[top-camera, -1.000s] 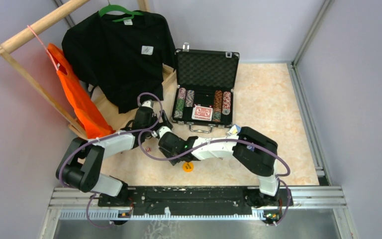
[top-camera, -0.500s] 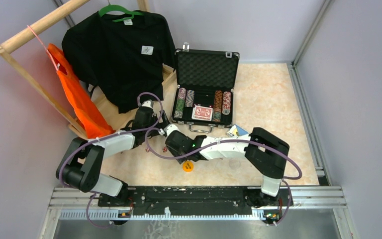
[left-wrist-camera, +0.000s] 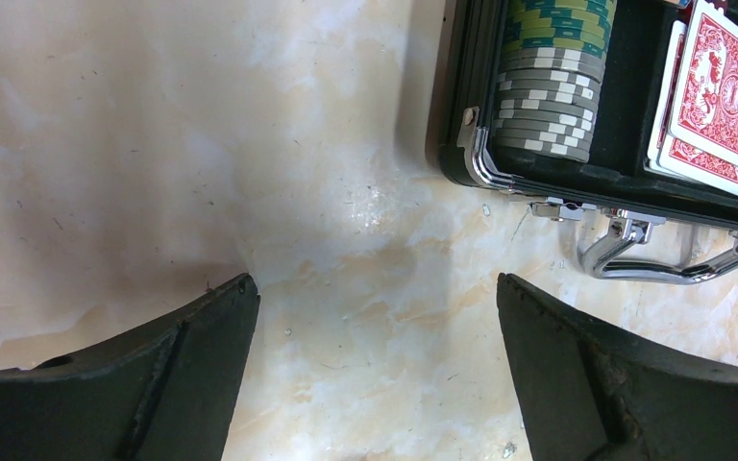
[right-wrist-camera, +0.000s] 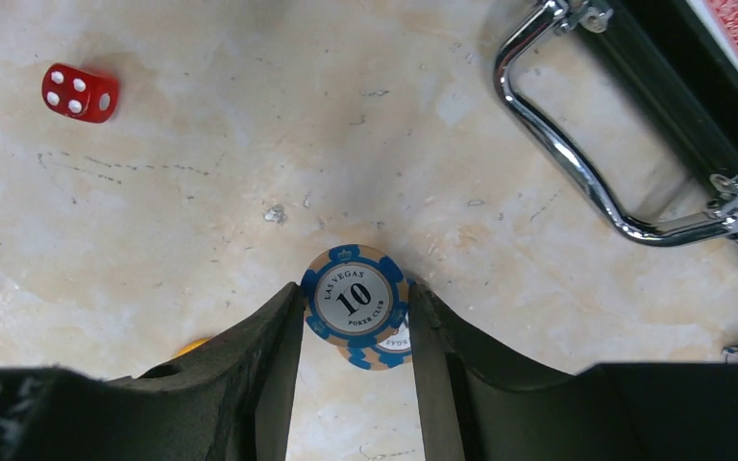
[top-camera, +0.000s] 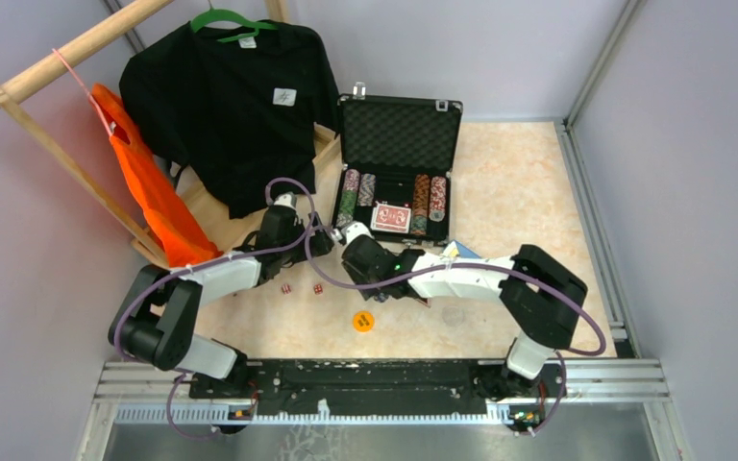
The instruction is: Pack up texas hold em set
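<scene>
Case: the black case (top-camera: pixel 399 134) lies open, its foam-lined lid raised at the back and its silver handle (right-wrist-camera: pixel 577 163) facing the arms.
Inside the case: rows of striped chips (left-wrist-camera: pixel 548 86) lie on both sides of the red-backed cards (left-wrist-camera: pixel 716 91).
Held piece: a blue-and-tan chip (right-wrist-camera: pixel 354 300) marked 10, with a second like it partly behind, just in front of the case handle; contact with the table cannot be told.
Right gripper (right-wrist-camera: pixel 356 294): jaws pinch that chip by its rim.
Left gripper (left-wrist-camera: pixel 375 284): jaws spread wide with nothing between, over the marbled table (left-wrist-camera: pixel 154 144) just off the case's front left corner.
Dice: two red dice (top-camera: pixel 286 288) lie in front of the case, to its left.
Token: an orange round token (top-camera: pixel 363 321) lies farther in front of the case.
Left of the case: a black T-shirt (top-camera: pixel 235 106) and an orange bag (top-camera: pixel 154 192) hang.
</scene>
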`<state>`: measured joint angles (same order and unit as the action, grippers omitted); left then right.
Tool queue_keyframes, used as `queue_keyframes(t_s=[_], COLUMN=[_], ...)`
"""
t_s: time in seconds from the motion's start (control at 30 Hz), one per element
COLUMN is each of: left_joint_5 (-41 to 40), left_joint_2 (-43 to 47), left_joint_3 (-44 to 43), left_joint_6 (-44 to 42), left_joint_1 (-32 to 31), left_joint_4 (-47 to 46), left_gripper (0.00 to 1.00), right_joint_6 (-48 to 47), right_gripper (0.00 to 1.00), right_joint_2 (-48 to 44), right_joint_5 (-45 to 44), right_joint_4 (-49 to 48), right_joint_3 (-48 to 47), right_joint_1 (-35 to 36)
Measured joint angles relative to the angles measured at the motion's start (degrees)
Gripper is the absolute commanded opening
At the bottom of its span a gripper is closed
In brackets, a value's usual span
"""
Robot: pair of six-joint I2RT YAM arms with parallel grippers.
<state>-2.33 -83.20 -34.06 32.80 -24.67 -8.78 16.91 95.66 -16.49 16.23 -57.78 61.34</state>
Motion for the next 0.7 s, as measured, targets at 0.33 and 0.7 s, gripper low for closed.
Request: queue_keyframes(t_s=[0.33,0.7], left_joint_5=[0.0,0.2], left_joint_2=[-0.5,-0.7], left_joint_3=[-0.5,-0.6], left_joint_6=[0.0,0.0], left_joint_1=[0.0,0.0], left_joint_4=[0.0,-0.2], left_gripper=[0.99,0.99], right_joint_6=[-0.2,-0.2], right_gripper=[0.43,0.44], right_joint_2=[-1.9,-2.7], right_joint_5=[-0.3,-0.6], right_joint_4=[0.1,0.7], right_joint_3=[2.4,4.6], right_joint_1=[-1.2,-1.6])
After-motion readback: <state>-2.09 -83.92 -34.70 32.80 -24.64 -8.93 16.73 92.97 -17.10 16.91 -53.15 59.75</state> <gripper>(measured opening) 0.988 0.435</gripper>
